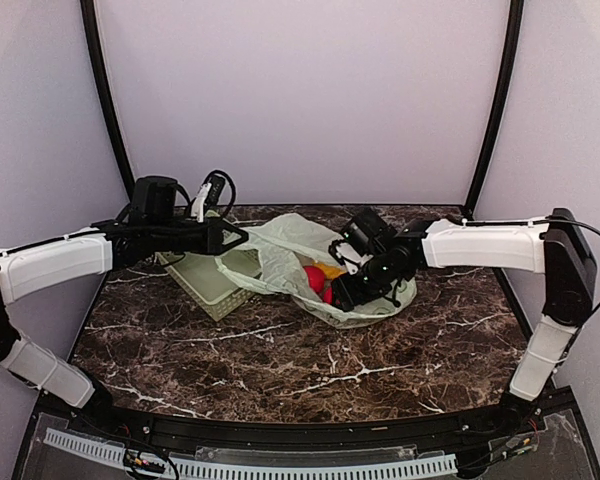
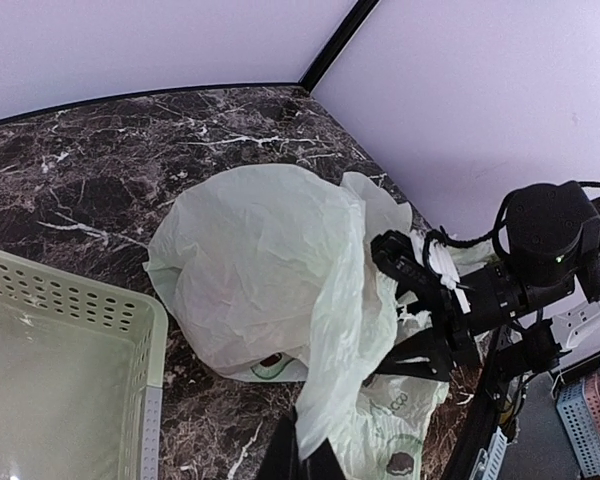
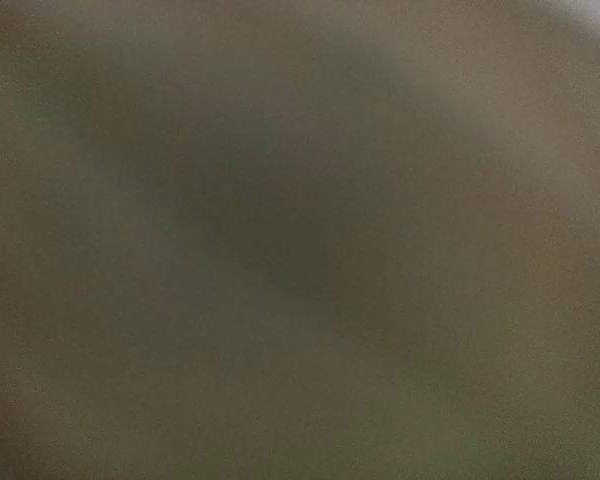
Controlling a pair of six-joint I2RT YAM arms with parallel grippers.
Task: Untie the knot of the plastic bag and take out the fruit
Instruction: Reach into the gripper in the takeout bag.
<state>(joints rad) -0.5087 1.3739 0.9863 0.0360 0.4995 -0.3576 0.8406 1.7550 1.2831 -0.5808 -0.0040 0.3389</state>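
1. Left gripper [image 2: 302,462]: clenched on a fold of the plastic bag [image 2: 260,250] at the bottom centre of the left wrist view. It holds the film up so that the mouth gapes toward the right of the frame.

2. Right gripper [image 1: 342,290]: reached into the bag mouth, right of centre in the top view. It is part open, but you cannot tell whether it is grasping anything. The film hides the fingertips, and the right wrist view is a featureless blur.

3. Fruit: a red fruit [image 1: 314,279] and an orange-yellow fruit [image 1: 332,268] lie inside the bag, just left of the right gripper. Contact cannot be confirmed.

4. The knot is not visible. Judged from the open mouth, untying is complete and the step in hand is removing the fruit.

5. Next move: take a firm hold on one piece, not on film. Then withdraw along the mouth opening while the left gripper keeps the film taut.

6. Surroundings: the bag lies at the centre of the worktop [image 1: 280,360]. The perforated basket [image 1: 208,285] sits just left of it.
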